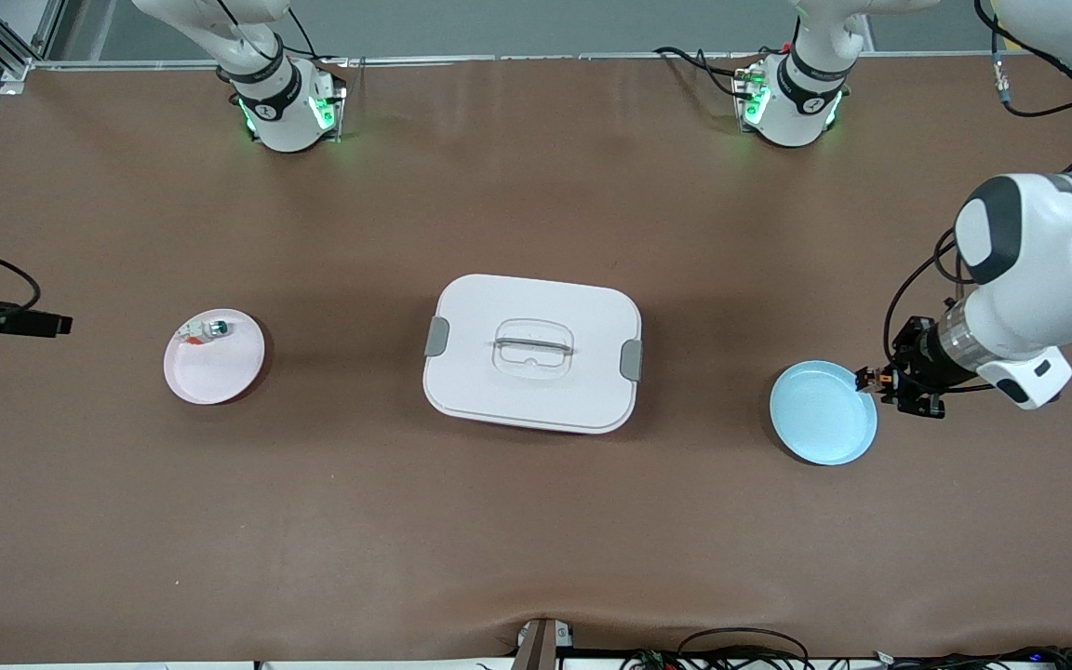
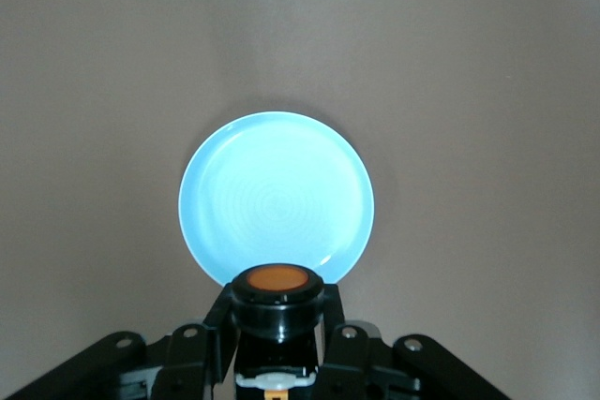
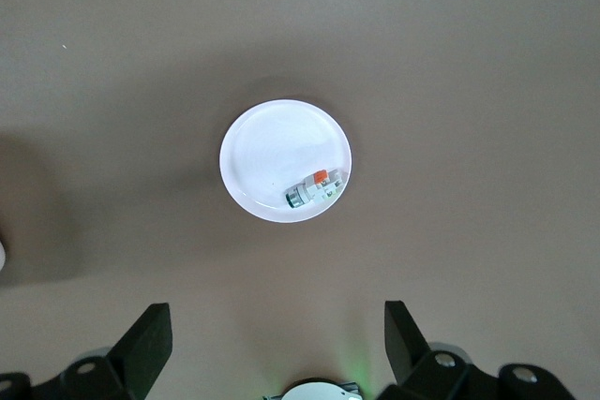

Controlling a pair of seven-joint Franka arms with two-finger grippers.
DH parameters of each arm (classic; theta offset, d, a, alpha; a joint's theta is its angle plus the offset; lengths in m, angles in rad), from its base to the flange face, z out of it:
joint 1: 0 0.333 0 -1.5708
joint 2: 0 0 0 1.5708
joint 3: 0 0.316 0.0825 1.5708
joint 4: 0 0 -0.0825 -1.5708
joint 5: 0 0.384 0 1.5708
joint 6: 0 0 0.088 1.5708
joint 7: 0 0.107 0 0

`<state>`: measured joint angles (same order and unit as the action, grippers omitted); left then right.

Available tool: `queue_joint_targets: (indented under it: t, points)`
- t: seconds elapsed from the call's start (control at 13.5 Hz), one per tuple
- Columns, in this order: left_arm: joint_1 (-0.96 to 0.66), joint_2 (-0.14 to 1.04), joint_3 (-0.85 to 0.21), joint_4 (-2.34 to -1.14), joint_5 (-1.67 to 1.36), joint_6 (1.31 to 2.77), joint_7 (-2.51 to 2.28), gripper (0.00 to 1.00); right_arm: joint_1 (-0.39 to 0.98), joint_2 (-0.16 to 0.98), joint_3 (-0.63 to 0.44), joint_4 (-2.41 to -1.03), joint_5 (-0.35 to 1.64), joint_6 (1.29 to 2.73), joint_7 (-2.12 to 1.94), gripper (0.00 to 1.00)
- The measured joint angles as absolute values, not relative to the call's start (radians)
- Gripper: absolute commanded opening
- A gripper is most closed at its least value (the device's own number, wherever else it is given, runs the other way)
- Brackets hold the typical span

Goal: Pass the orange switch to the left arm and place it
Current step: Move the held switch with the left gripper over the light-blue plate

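Front view shows the brown surface (image 1: 536,521) with the two white arms based along its upper edge. At mid-surface sits the box (image 1: 532,353), white, rounded-rectangular, lid on, with grey clips at both short ends and a clear recessed handle on top; it lies between the two plates. The blue plate (image 1: 821,414) rests toward the left arm's end, the pink plate (image 1: 215,358) toward the right arm's end, well apart from the box. The pink plate carries a small white-and-green part (image 1: 207,329) with a red bit, lying near the rim.

Left tool (image 1: 871,380) hangs over the blue plate's edge, clenched on the orange switch (image 2: 275,286): a tiny black push-button body with a round orange face, seen in the left wrist view gripped between the black fingers (image 2: 204,344), its face just overlapping the plate's rim.

Right tool (image 3: 272,344) is high over the pink plate (image 3: 281,147), at the left edge of the front view; its fingers stand wide apart with nothing between them.
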<state>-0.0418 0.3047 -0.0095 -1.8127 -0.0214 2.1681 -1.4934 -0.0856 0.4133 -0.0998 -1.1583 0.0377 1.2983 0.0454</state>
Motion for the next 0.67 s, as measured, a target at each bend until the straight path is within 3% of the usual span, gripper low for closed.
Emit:
queue_joint_targets:
  t: [0.45, 0.67]
  points:
    - [-0.042, 0.394, -0.01, -1.827, 0.005, 2.249, -1.515, 0.0, -0.059, 0.368, -0.077, -1.164, 0.044, 1.317, 0.044, 1.0]
    - [-0.042, 0.408, -0.01, -1.853, 0.011, 2.296, -1.522, 0.0, 0.024, 0.365, -0.075, -1.164, -0.062, 1.317, 0.049, 1.0]
